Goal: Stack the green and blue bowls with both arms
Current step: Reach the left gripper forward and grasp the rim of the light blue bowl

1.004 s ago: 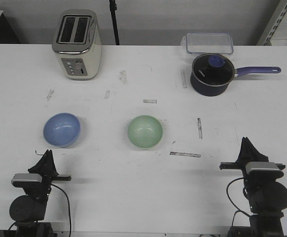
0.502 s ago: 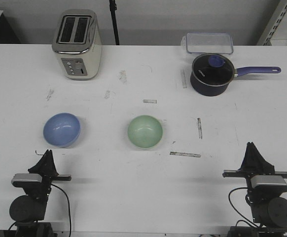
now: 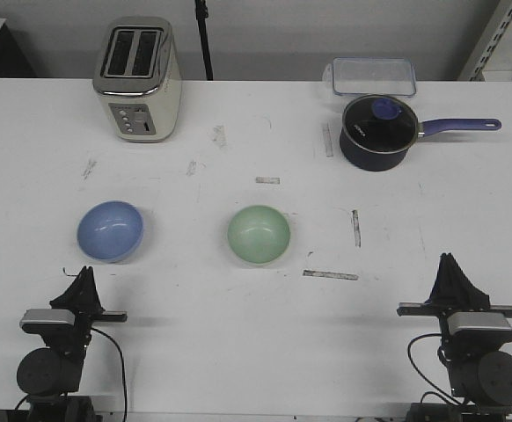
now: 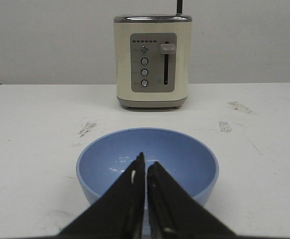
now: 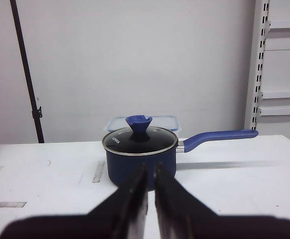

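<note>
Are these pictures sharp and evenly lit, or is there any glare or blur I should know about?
Front view: even, soft light, faint shadows beside the blue bowl and green bowl, small glints inside both. Left wrist view: the toaster is crisp, the left gripper slightly soft up close. Right wrist view: the saucepan is sharp, the right gripper blurred.

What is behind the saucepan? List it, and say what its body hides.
Behind the saucepan lies a clear lidded plastic container, flat on the table. In the right wrist view the pan's lid covers most of it, so its contents cannot be seen.
</note>
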Motion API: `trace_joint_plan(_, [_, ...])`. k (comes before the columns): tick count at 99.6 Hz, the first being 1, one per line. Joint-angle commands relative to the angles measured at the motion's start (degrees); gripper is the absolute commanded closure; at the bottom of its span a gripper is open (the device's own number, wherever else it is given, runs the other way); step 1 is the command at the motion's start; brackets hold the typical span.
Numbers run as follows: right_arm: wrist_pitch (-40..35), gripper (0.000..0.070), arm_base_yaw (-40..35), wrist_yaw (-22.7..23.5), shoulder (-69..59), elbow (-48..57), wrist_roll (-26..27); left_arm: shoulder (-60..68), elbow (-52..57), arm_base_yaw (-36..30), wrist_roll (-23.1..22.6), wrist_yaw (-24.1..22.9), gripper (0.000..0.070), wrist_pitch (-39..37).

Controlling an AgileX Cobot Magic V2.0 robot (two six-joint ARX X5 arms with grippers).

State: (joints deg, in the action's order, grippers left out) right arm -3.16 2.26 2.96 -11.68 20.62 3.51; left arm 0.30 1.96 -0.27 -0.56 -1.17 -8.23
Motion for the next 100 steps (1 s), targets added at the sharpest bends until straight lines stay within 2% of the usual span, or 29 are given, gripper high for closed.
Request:
trace_joint_plan(1, [0.5, 0.0683, 0.0, 0.0, 0.2, 0.2, 1.0, -0.1, -1.2, 0.0, 0.0, 0.1, 0.0698, -0.8])
trace_joint_plan(26, [0.6, 0.0683, 0.0, 0.0, 0.2, 0.2, 1.0, 0.0, 0.1, 0.0, 2.7, 0.1, 0.0699, -2.7])
trace_joint_plan(50, [0.5, 0.0683, 0.0, 0.0, 0.2, 0.2, 1.0, 4.4, 9.2, 0.0, 2.6, 0.1, 0.0699, 0.0])
trace_joint_plan(78, [0.6, 0.0683, 0.0, 0.0, 0.2, 0.2, 1.0, 20.8, 23.5, 0.0, 0.7, 0.0, 0.0699, 1.5])
trace_joint_plan(100, [0.5, 0.0683, 0.0, 0.0, 0.2, 0.2, 1.0, 38.0, 35.4, 0.0, 0.5, 0.0, 0.0699, 6.6])
